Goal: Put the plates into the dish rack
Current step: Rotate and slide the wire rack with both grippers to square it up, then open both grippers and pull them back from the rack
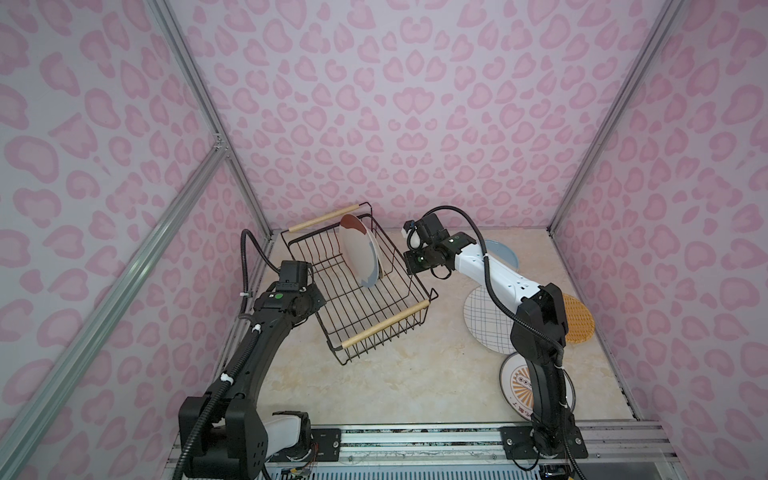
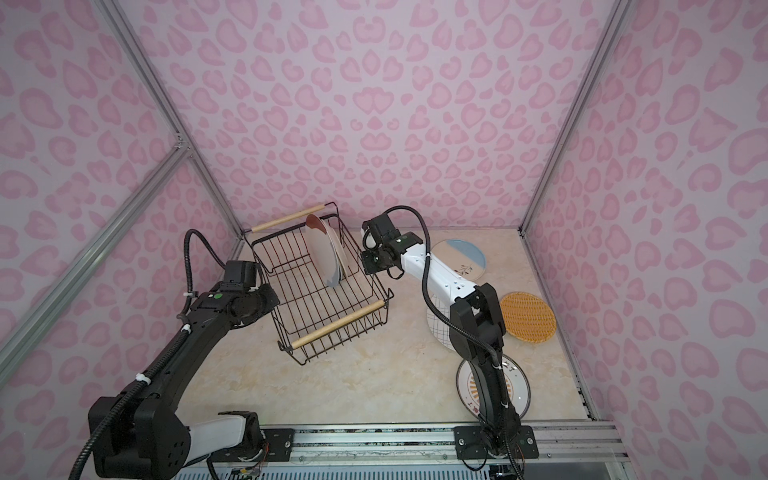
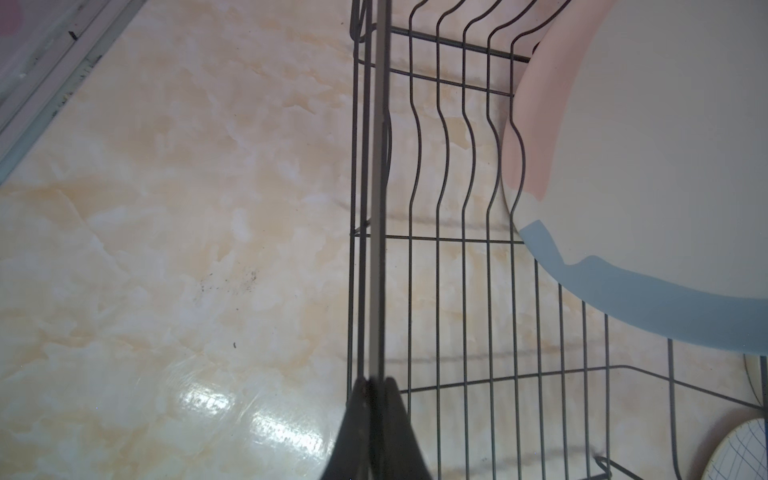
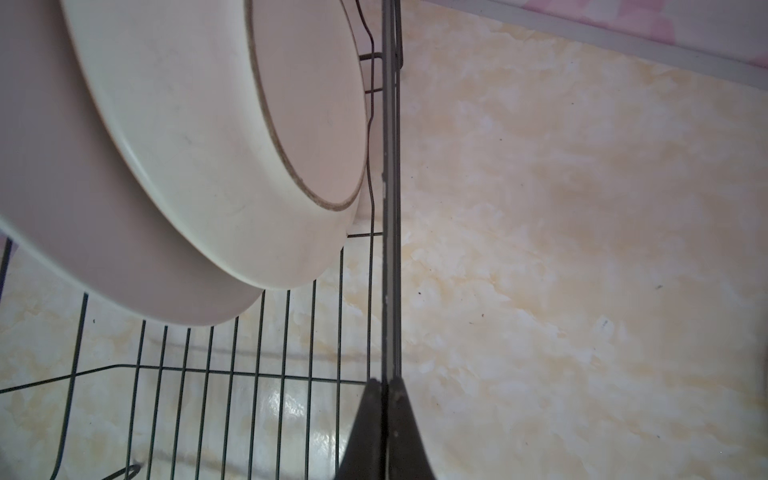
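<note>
**Both grippers clamped on the dish rack, 1 on each long rim**

The left gripper [image 3: 376,380] is fully closed, with the top rim wire of the dish rack [image 1: 399,266] pinched between its fingers. The wire runs straight out ahead of the fingertips. The right gripper [image 4: 384,380] is closed just as tightly on the opposite long rim. The basket therefore spans the gap between the 2 grippers, each biting its own side from outside. Whether the rack's base touches the table [image 1: 395,386] cannot be told.

Inside the rack, the colour-blocked plate [image 3: 644,166] stands on edge across the basket from the left gripper, with its painted face turned toward that gripper. A cream plate [image 4: 208,145] stands behind it, just inside the rim the right gripper holds, and shows that gripper its ringed underside.

4 more plates lie flat on the table behind the right gripper, on the side of it away from the rack:
- The cream-and-blue plate [image 2: 461,259] is nearest the gripper, close behind the wrist.
- The blue-gridded plate [image 1: 484,324] is partly under the right arm [image 1: 536,332].
- The orange woven-look plate [image 2: 528,318] lies beyond the arm's elbow.
- The sunburst plate [image 2: 515,386] is nearest the arm's base, largely hidden by the arm.
</note>
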